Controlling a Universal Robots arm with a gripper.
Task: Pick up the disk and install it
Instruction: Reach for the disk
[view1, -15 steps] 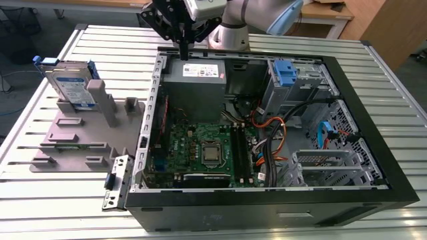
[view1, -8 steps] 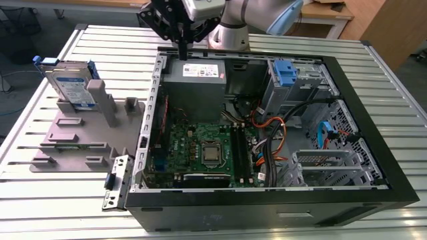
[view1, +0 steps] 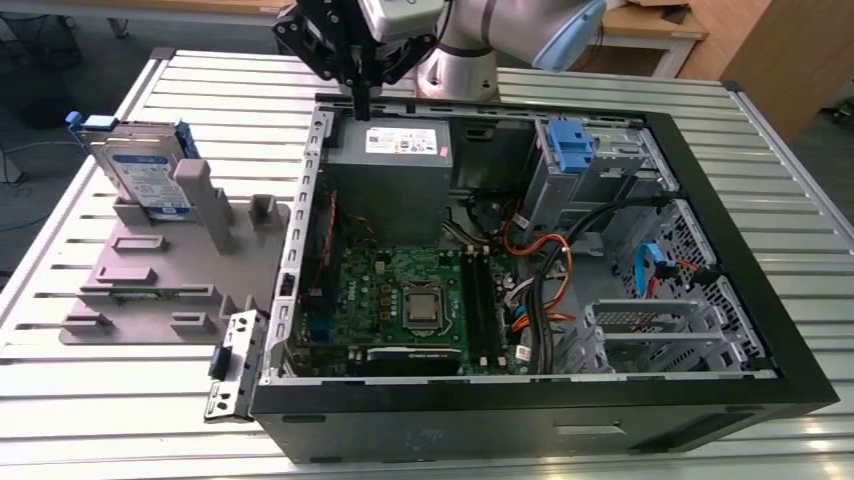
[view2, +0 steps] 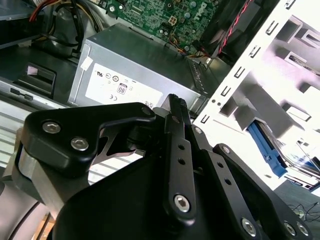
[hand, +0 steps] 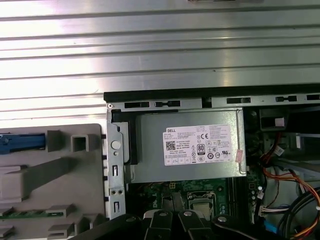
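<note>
Gripper (view1: 360, 110) hangs over power supply (view1: 387, 170), fingers (view2: 176, 130) pressed together, empty; disk (view1: 134, 168) stands upright in grey holder (view1: 147, 265), well apart, at exterior view's left; low sideways move could bump case wall (view1: 314, 190); fingers not spread could knock disk over; exterior view shows disk; second wrist view shows fingers close.

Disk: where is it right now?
In the exterior view, the disk stands on edge in the grey holder at the exterior view's left, outside the open case, apart from the gripper.
</note>
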